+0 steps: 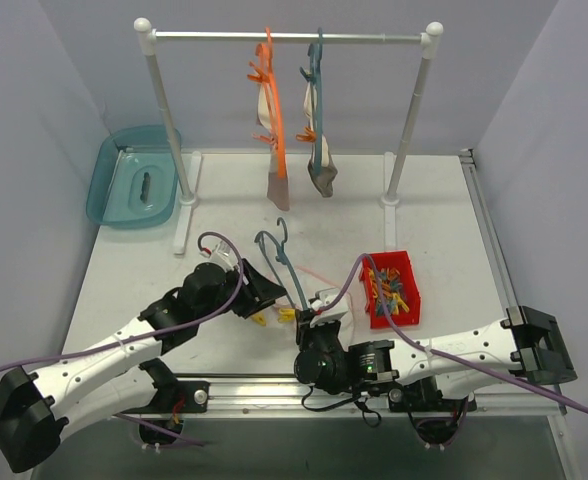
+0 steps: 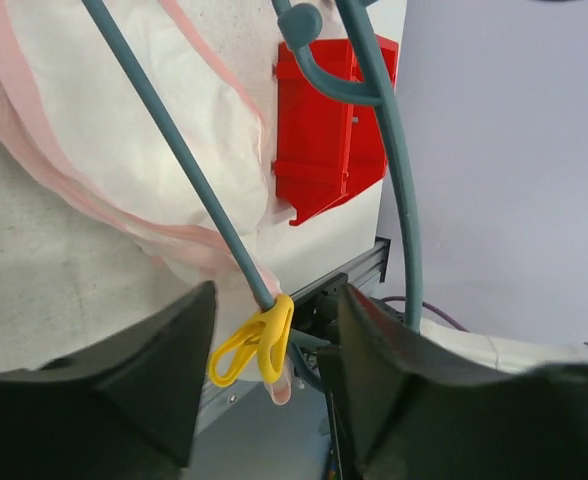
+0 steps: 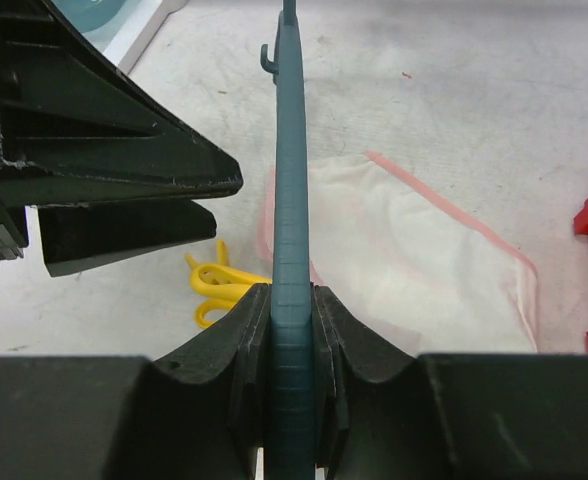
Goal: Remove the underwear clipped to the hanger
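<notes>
A teal hanger (image 3: 291, 150) lies low over the table, and my right gripper (image 3: 292, 300) is shut on its bar. White underwear with pink trim (image 3: 414, 250) lies limp under it, held to the bar by a yellow clip (image 2: 259, 345). My left gripper (image 2: 276, 300) is open, with its fingers on either side of that clip and not touching it. In the top view both grippers meet at the hanger (image 1: 279, 260) near the front centre. Two more pale brownish underwear (image 1: 279, 188) (image 1: 322, 178) hang clipped to an orange and a teal hanger on the rack.
The white rack (image 1: 289, 37) stands at the back. A red bin (image 1: 394, 290) of clips sits right of the grippers. A blue tub (image 1: 134, 180) sits at the back left. Another yellow clip (image 3: 214, 285) shows by the hanger.
</notes>
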Available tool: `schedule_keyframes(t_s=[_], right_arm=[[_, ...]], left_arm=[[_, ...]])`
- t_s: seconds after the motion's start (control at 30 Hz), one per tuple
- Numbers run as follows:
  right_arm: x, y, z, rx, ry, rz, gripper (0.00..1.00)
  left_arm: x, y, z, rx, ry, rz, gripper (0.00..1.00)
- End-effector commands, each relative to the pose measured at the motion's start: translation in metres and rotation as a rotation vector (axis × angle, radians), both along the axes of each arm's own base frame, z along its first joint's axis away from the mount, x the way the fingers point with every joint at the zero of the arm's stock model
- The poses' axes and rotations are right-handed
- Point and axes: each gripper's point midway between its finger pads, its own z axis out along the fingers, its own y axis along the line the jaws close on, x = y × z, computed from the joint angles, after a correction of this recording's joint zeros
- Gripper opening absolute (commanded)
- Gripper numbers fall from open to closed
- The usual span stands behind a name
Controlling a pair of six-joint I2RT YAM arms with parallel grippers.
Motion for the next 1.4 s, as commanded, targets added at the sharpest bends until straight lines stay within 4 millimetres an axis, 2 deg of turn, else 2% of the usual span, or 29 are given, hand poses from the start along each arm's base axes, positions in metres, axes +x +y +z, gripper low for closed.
schedule_keyframes(t_s=[0.0, 0.07, 0.17, 0.43, 0.6, 0.7, 0.83, 0.87, 0.97, 1.2, 1.37], right_arm=[[0.008, -0.015, 0.005, -0.024, -0.043, -0.063, 0.00], [0.008, -0.015, 0.004, -0.028, -0.042, -0.062, 0.00], [0.008, -0.015, 0.004, -0.026, -0.043, -0.062, 0.00], [0.012, -0.019, 0.006, -0.012, -0.050, -0.087, 0.00], [0.016, -0.020, 0.003, -0.006, -0.059, -0.123, 0.00], [0.018, -0.019, 0.006, 0.001, -0.066, -0.138, 0.00], [0.019, -0.015, 0.007, -0.004, -0.071, -0.145, 0.00], [0.019, -0.015, 0.007, 0.000, -0.071, -0.147, 0.00], [0.019, -0.014, 0.007, 0.006, -0.072, -0.152, 0.00], [0.020, -0.014, 0.011, 0.040, -0.071, -0.163, 0.00], [0.019, -0.014, 0.010, 0.043, -0.070, -0.163, 0.00]], left_arm=[[0.008, -0.010, 0.010, -0.064, -0.044, -0.009, 0.64], [0.010, -0.015, 0.015, -0.082, -0.056, -0.016, 0.72], [0.012, -0.019, 0.012, -0.067, -0.051, -0.031, 0.77], [-0.001, -0.010, -0.004, -0.081, 0.015, -0.016, 0.81], [-0.017, -0.016, -0.003, -0.136, 0.043, -0.039, 0.80], [-0.021, -0.017, -0.010, -0.131, 0.074, -0.041, 0.79], [-0.017, -0.019, -0.007, -0.186, 0.073, -0.016, 0.77], [-0.015, -0.021, -0.001, -0.198, 0.061, -0.016, 0.77], [-0.013, -0.026, 0.001, -0.189, 0.055, -0.028, 0.72], [-0.007, -0.031, -0.012, -0.180, 0.076, -0.010, 0.70], [-0.001, -0.038, 0.000, -0.206, 0.053, -0.008, 0.70]])
